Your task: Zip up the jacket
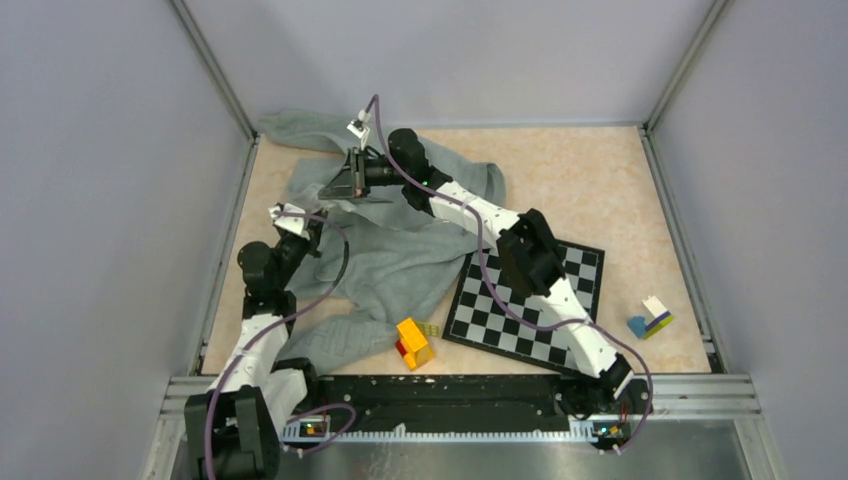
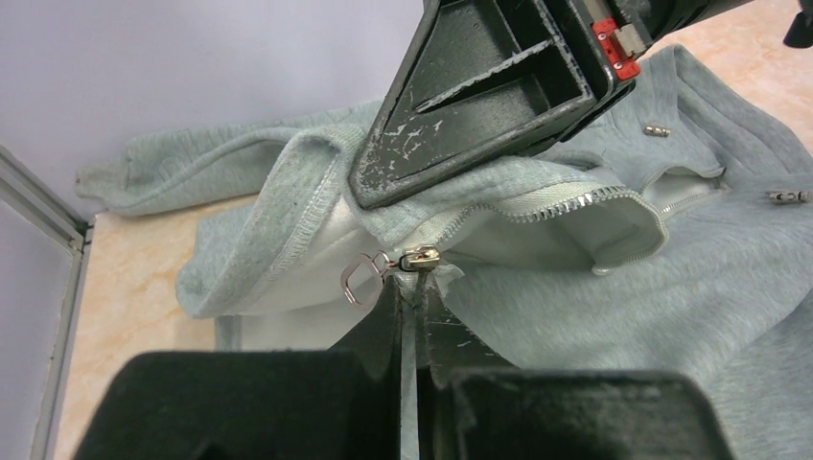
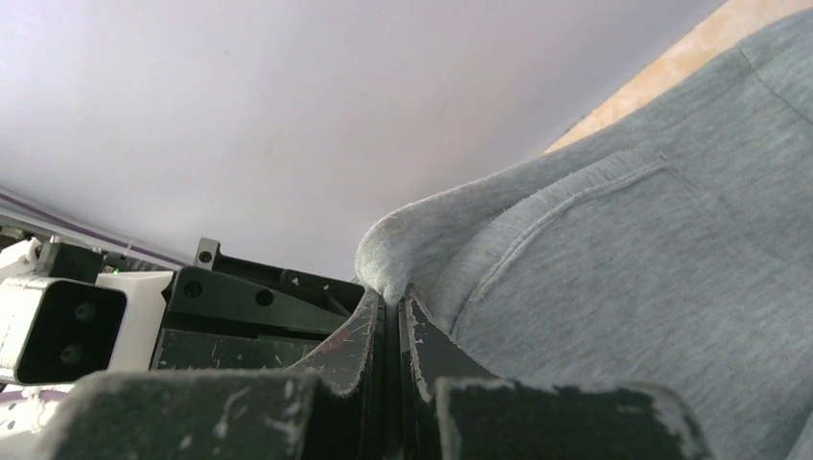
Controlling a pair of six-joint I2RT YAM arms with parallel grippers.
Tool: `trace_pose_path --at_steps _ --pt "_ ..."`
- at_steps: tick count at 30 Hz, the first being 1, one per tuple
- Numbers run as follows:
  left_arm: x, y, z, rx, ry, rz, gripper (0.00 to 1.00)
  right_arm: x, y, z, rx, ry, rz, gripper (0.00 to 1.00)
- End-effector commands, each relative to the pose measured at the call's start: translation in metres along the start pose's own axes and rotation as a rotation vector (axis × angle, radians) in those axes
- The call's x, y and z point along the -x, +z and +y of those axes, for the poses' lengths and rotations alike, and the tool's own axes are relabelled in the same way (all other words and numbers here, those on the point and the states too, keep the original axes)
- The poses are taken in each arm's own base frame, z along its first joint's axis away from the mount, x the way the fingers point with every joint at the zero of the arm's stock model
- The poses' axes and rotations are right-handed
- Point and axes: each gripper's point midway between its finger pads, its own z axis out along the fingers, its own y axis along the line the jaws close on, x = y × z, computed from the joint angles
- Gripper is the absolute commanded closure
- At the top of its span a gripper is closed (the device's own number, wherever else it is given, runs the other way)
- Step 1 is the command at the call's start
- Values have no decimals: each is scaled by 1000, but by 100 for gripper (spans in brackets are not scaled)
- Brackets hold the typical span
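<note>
Beige marbled flat tabletop point(image 1: 600, 190), bordered by grey metal rails point(image 1: 678, 240). Lying directly on it:
- A rumpled light grey fleece jacket point(image 1: 400, 260) is spread across the left and far-centre area, one sleeve reaching the far left corner.
- A square black-and-white chessboard point(image 1: 585, 270) lies right of centre, its left corner meeting the jacket.
- A yellow-and-red toy block stack point(image 1: 413, 342) sits just beside the near sleeve.
- A blue, white and yellow block cluster point(image 1: 650, 318) lies near the right rail.

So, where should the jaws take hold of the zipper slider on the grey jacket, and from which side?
Probably the metal pull tab, not the slider body. The tab is a thin flat loop that sticks out on the side away from the open teeth, over the jacket lining. Come from that free side, jaws closing across its flat faces.
</note>
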Motion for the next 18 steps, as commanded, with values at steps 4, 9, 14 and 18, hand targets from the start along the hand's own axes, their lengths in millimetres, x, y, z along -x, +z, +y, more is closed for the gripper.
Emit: trace_pose_path --at_steps 4,9,14,18 --pt "37 0 -19 -101 56 -129 100 6 25 50 121 -75 -23 100" --pt "43 -2 -22 -105 55 -148 100 6 32 42 115 -66 -28 100" --pt "45 -1 -18 -87 58 -154 100 -1 46 50 138 -70 -21 100" --pt "41 0 -17 -83 26 -139 100 2 46 51 127 -84 -28 100"
